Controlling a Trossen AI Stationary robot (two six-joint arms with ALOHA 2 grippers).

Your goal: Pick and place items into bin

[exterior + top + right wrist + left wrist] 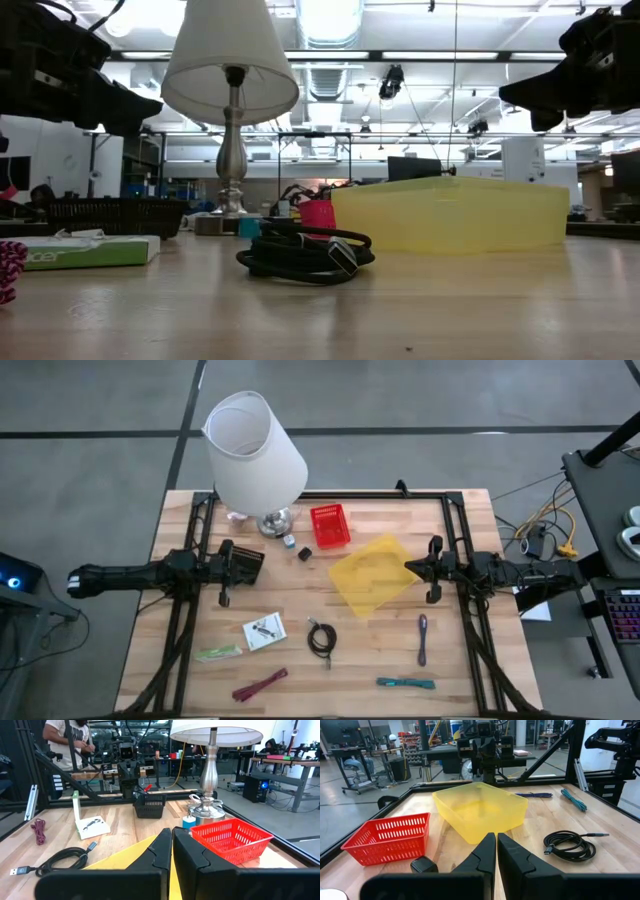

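The yellow bin [375, 573] sits mid-table, tilted in plan, between both grippers. My left gripper [258, 565] hovers shut to its left, above the table. My right gripper [410, 568] hovers shut over the bin's right corner. Loose items lie flat on the near half: white card packet [264, 631], black coiled cable [321, 639], green strip [218, 653], maroon tie [260, 685], purple tie [423, 638], teal tie [406, 683]. A tiny dark cube [304, 554] rests near the red basket [330, 526]. The left wrist view shows the bin [480, 810], cube [424, 865] and cable [570, 845].
The big white lamp [255, 455] stands at the far left, with a small teal block [288, 541] beside its base. A dark mesh basket [150, 805] shows beyond the bin in the right wrist view. A black frame [455, 530] borders the table. A person [70, 740] stands beyond the table.
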